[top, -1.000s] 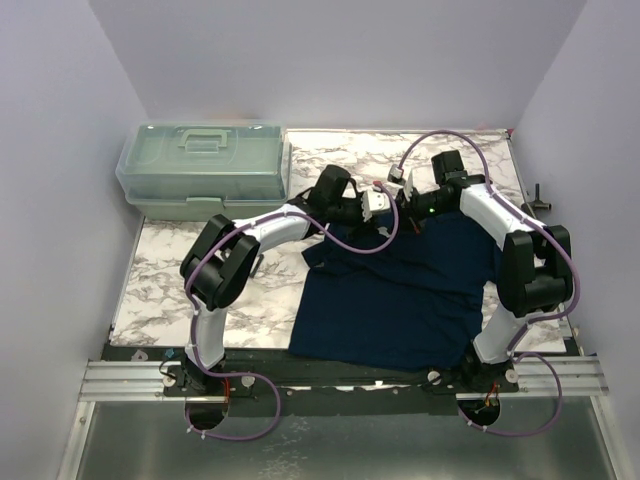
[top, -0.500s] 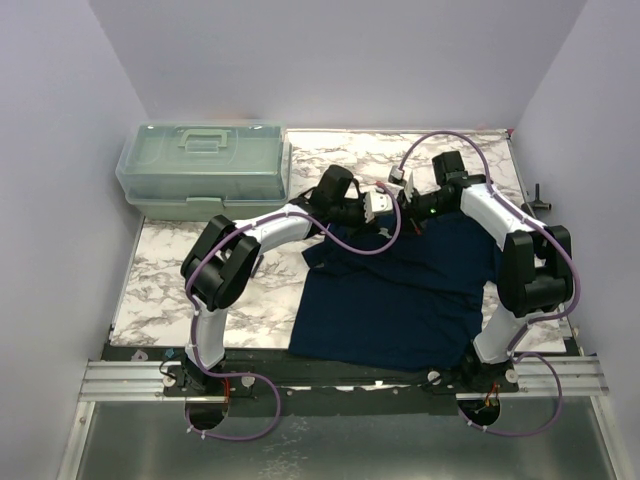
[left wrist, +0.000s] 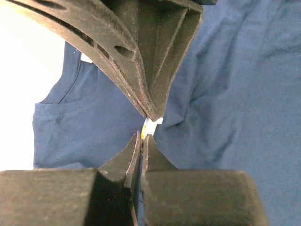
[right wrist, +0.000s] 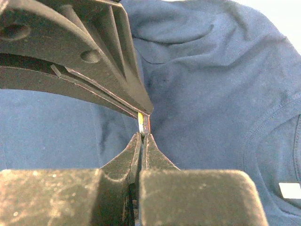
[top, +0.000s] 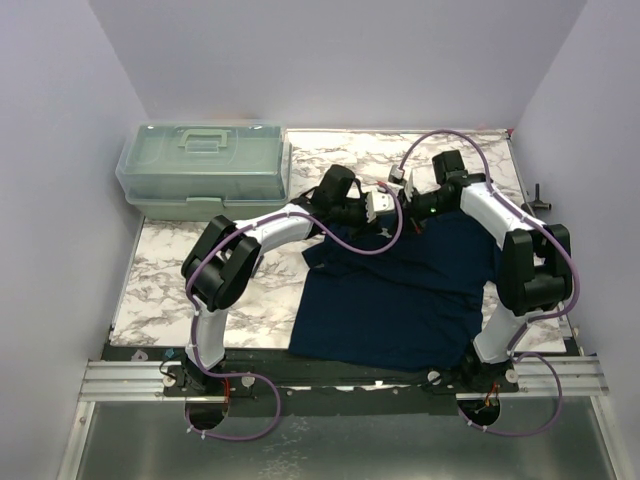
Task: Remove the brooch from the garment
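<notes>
L gripper (left wrist: 146, 126) and R gripper (right wrist: 145, 123) are both seen clamped tight over the garment (top: 400, 290) nr its collar, with fabric lying loose below the tips. A thin yellowish sliver, prob. the brooch (right wrist: 141, 117) edge-on, is pinched betw. each pair of jaws.

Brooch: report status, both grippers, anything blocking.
Both shut: left gripper and right gripper pinch the brooch, a pale sliver between tips. The garment lies loose below both pinches. Nothing seen blocking.
</notes>
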Robot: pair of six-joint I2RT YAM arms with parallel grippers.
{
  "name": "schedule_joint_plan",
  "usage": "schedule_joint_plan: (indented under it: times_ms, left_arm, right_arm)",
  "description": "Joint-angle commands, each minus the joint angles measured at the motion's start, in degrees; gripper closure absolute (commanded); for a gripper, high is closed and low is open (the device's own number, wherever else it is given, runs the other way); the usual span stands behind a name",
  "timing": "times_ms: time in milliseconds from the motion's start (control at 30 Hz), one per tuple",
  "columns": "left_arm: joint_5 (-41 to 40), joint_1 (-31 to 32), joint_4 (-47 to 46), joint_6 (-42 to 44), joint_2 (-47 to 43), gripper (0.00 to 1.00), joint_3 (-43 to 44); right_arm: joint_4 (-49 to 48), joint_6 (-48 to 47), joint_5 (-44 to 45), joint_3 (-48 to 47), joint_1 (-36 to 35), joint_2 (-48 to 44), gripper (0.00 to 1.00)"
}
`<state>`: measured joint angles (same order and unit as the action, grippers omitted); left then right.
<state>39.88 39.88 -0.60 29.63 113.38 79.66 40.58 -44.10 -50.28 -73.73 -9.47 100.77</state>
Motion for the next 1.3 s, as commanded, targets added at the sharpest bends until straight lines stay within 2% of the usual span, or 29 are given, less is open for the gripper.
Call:
schedule_joint_plan:
  times_ms: [0, 100, 133, 200, 600, 667, 700, 767, 833, 1033, 1100, 1167, 1267]
  left_arm:
    - [2.8, 0.5, -0.2, 0.3, -0.7, 1.00, 1.9]
    - [2.9, 0.4, -0.3, -0.6, -0.9, 1.00, 1.6]
    - [3.1, 0.4, -0.3, -1.0, -1.0, 1.00, 1.5]
    - [3.7, 0.3, -0.3, -1.8, -1.0, 1.00, 1.3]
    - [2.6, 0.2, -0.7, -2.5, -1.9, 0.99, 0.1]
    - [1.2, 0.1, -0.9, -2.6, -2.2, 0.74, -0.1]
    - [0.7, -0.2, -1.3, -2.6, -2.5, 0.67, -0.5]
    - [-0.3, -0.4, -2.6, -2.7, -3.4, 0.56, -2.0]
    - [-1.1, -0.4, -3.7, -2.5, -4.4, 0.50, -3.6]
    - [-1.7, -0.3, -5.4, -3.5, -5.6, 0.48, -6.1]
    - [-2.3, -0.3, -9.0, -3.0, -6.2, 0.47, -8.3]
    - [-3.6, 0.0, -13.1, -3.7, -6.7, 0.42, -10.8]
    - [-4.7, 0.0, -14.3, -7.0, -6.1, 0.42, -10.8]
  right_arm:
    - [0.4, 0.5, -2.4, -1.1, 0.0, 0.1, 0.95]
    - [0.2, 1.6, -3.5, -0.7, 0.2, 0.8, 0.71]
    - [0.3, 1.3, -4.1, -0.6, 0.3, 1.1, 0.67]
    - [-0.2, 1.2, -5.0, -0.5, 0.2, 1.4, 0.65]
    - [-1.5, -1.2, -4.9, -0.3, 0.3, 1.5, 0.99]
    - [-1.1, -0.5, -4.3, -0.4, 0.2, 1.5, 0.99]
    - [-1.1, 0.2, -3.8, -0.5, 0.2, 1.6, 0.99]
    - [-1.0, 2.1, -3.0, -0.9, 0.2, 2.1, 1.00]
    - [-1.8, 4.8, -2.1, -0.9, 0.2, 2.2, 0.99]
    - [-0.3, 11.3, -1.7, -1.9, 0.2, 3.3, 0.99]
    - [1.6, 11.9, -1.2, -2.8, 0.2, 3.9, 0.99]
    - [4.1, 12.2, -0.9, -4.0, 0.2, 4.8, 0.99]
    - [6.8, 12.8, -1.1, -5.5, 0.2, 5.6, 0.99]
